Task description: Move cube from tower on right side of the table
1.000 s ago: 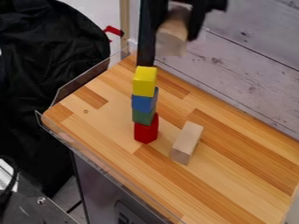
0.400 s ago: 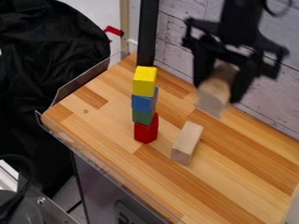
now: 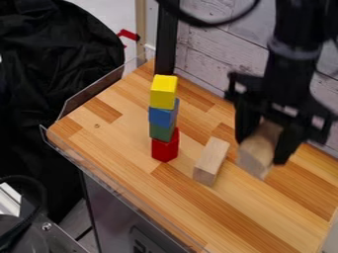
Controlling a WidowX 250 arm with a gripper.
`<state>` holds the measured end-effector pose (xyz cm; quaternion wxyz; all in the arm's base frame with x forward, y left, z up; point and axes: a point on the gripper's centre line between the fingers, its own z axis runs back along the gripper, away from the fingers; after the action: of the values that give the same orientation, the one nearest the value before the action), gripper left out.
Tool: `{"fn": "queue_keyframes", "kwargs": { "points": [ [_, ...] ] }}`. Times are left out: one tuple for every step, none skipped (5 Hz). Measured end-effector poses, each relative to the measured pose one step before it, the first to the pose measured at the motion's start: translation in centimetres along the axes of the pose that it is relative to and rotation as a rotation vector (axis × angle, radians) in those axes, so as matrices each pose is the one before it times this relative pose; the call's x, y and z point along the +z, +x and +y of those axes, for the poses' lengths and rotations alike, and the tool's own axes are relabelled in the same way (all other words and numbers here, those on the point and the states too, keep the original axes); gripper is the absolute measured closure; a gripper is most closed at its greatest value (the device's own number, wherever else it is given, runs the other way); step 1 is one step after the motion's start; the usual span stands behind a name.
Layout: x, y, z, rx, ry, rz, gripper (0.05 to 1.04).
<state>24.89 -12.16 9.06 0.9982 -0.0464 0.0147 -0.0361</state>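
Right of centre, the plain wooden block point(image 3: 255, 155) is hanging clamped between the jaws of the gripper point(image 3: 265, 141), parted to its width. Good placing means lowering gently, avoiding the lying block point(image 3: 211, 161), with the tower point(image 3: 162, 117) standing left of centre.

Seemingly a robotics lab: robot arm point(image 3: 295, 57), black cloth point(image 3: 59, 64), bolted metal plate point(image 3: 61, 239)
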Motion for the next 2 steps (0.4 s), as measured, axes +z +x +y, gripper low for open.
{"fn": "queue_keyframes", "kwargs": {
  "points": [
    [-3.026,0.767,0.150,0.0158,0.0464,-0.0180,0.476],
    [-1.695,0.440,0.034,0.0255,0.0072,0.0070,0.476]
  ]
}}
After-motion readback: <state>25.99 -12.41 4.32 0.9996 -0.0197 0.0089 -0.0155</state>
